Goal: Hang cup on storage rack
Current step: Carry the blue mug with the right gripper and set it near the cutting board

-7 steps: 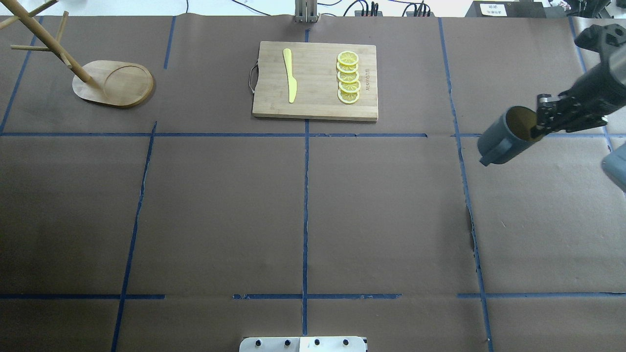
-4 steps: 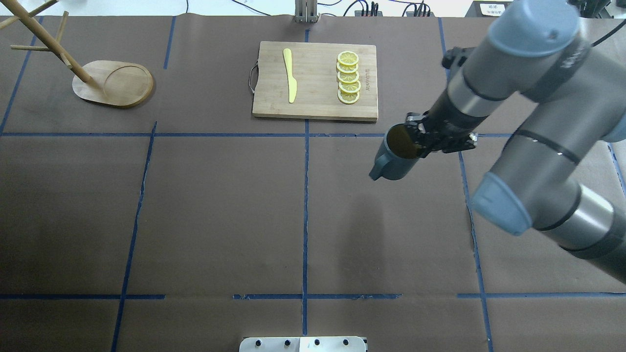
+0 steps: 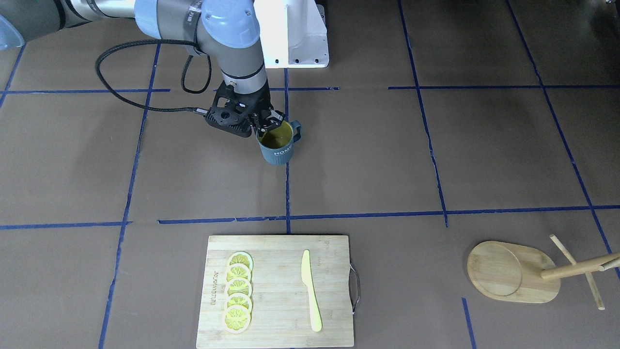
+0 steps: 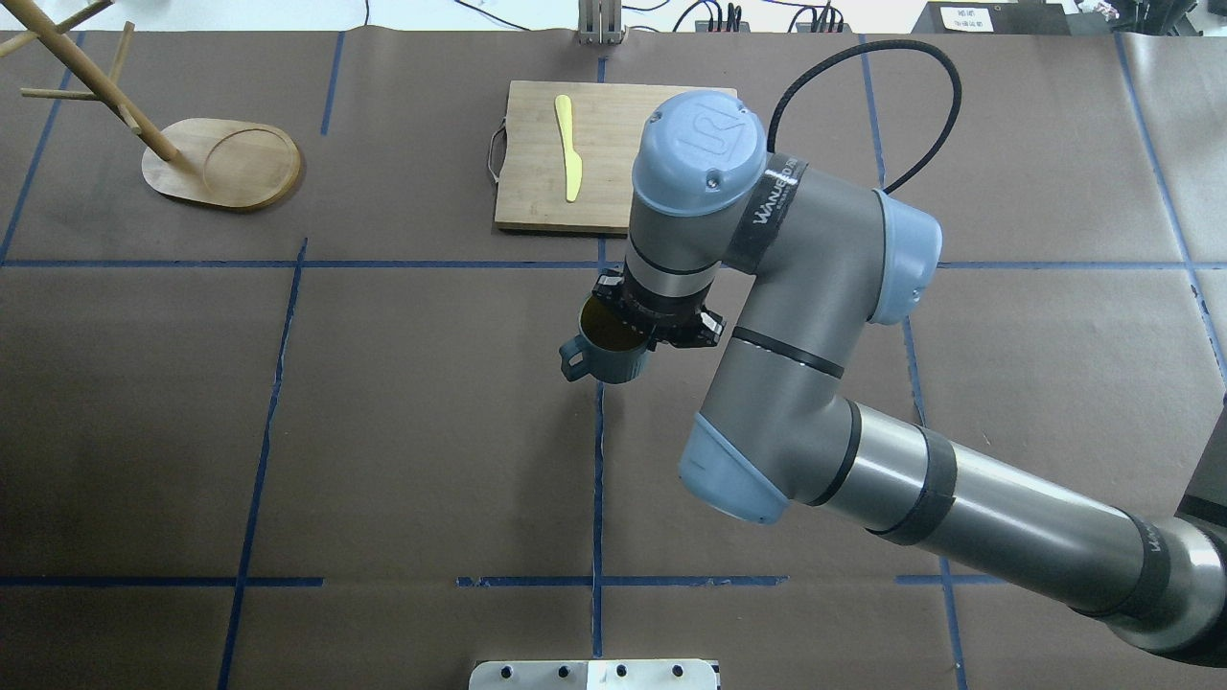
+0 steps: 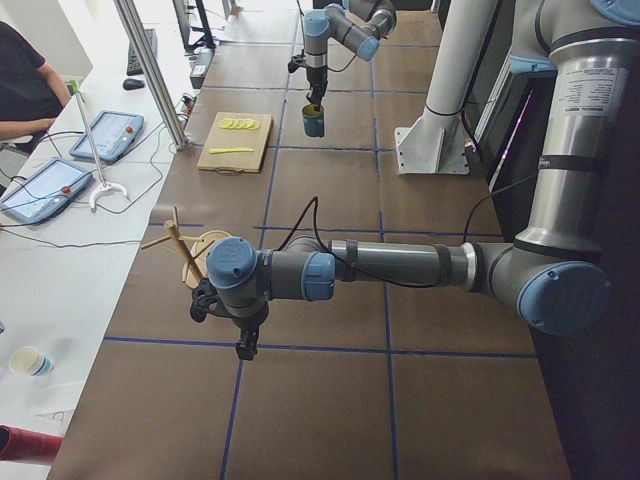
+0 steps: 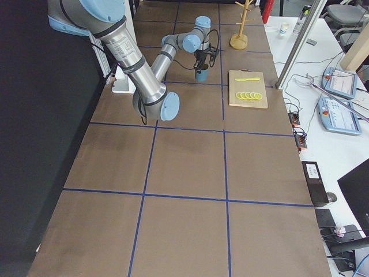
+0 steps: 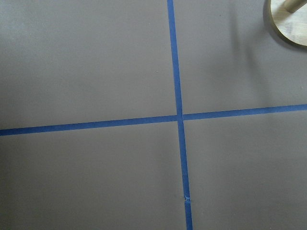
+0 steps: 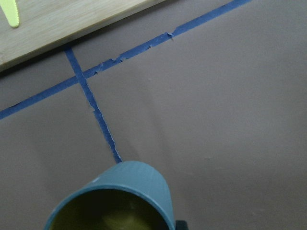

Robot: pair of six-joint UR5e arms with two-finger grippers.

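The dark blue-grey cup (image 4: pixel 606 353) with a yellow-green inside and "HOME" lettering (image 3: pixel 277 145) hangs upright from my right gripper (image 4: pixel 640 331), over the table's middle. The gripper (image 3: pixel 261 130) is shut on the cup's rim, one finger inside and one outside. The handle points toward the rack's side. The cup's rim fills the bottom of the right wrist view (image 8: pixel 120 201). The wooden storage rack (image 4: pixel 225 165) stands at the far left, its pegs bare (image 3: pixel 513 271). My left gripper (image 5: pixel 243 345) shows only in the exterior left view, near the rack; I cannot tell its state.
A bamboo cutting board (image 4: pixel 537 172) with a yellow knife (image 4: pixel 569 144) and several lemon slices (image 3: pixel 237 291) lies behind the cup. The rack's base edge (image 7: pixel 292 24) shows in the left wrist view. Blue tape lines cross the brown table cover.
My right arm has carried the cup from the table's right edge leftward to the middle, in front of the cutting board. The rack and board have not moved.
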